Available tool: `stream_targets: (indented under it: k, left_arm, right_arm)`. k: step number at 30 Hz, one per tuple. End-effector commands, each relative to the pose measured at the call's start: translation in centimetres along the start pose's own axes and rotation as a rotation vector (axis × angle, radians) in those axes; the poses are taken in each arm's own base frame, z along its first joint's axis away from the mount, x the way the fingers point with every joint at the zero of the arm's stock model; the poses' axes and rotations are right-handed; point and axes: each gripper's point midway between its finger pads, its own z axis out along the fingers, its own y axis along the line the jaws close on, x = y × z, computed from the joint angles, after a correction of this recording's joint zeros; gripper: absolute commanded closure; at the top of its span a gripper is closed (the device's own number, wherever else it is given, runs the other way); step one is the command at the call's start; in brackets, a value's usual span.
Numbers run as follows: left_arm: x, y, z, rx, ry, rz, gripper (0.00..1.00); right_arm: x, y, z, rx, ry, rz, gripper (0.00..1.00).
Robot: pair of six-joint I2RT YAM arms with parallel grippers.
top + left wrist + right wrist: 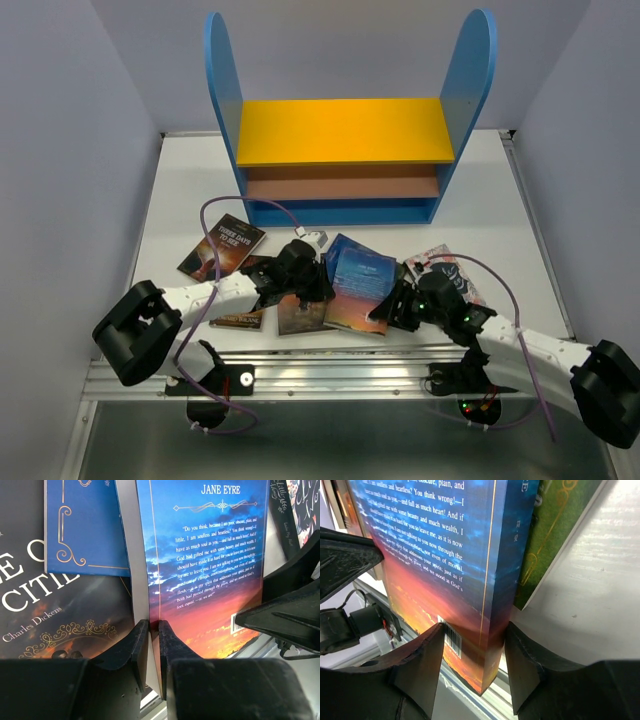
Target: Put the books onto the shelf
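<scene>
The shelf point(340, 130) stands at the back of the table with blue side panels and a yellow upper board. A blue and sunset "Jane Eyre" book point(358, 285) is tilted up off the other books between both grippers. My left gripper point(152, 630) is shut on its thin left edge point(210, 570). My right gripper point(474, 635) is closing across the book's thickness point(445, 570) at the barcode corner. Around them lie "A Tale of Two Cities" point(50, 610), another blue book point(82, 525), a dark book point(222, 245) and the grey floral one point(452, 270).
A green cover point(555, 535) lies just behind the held book. An aluminium rail point(330, 375) runs along the table's near edge. Purple cables point(250, 205) loop over the left arm. White walls close in both sides of the table.
</scene>
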Motion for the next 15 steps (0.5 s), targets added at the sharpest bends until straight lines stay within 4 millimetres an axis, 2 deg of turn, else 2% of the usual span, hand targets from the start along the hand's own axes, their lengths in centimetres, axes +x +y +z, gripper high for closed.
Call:
stream_targets:
  k: [1,3,9,13,15]
  left_arm:
    - [3.7,1.2,0.4,-0.028,0.114,0.008,1.0]
    - [3.7,1.1,0.3,-0.025,0.113,0.007,1.0]
    - [3.6,1.2,0.3,-0.029,0.107,0.0,1.0]
    - [3.4,0.9,0.1,-0.02,0.097,-0.003,1.0]
    - [3.1,0.7,0.0,-0.013,0.089,-0.001,1.0]
  right_arm:
    - [-4.4,10.6,-2.4,-0.349,-0.171,-0.121,0.46]
    - [-4.6,11.6,-2.9,-0.387,-0.178,-0.136,0.46]
    - [-4.8,12.3,-3.1,-0.408,-0.186,-0.156,0.45]
    - [-5.2,13.7,-4.1,-0.456,-0.212,-0.183,0.46]
    - [-5.4,14.1,-4.6,-0.475,-0.228,-0.189,0.5]
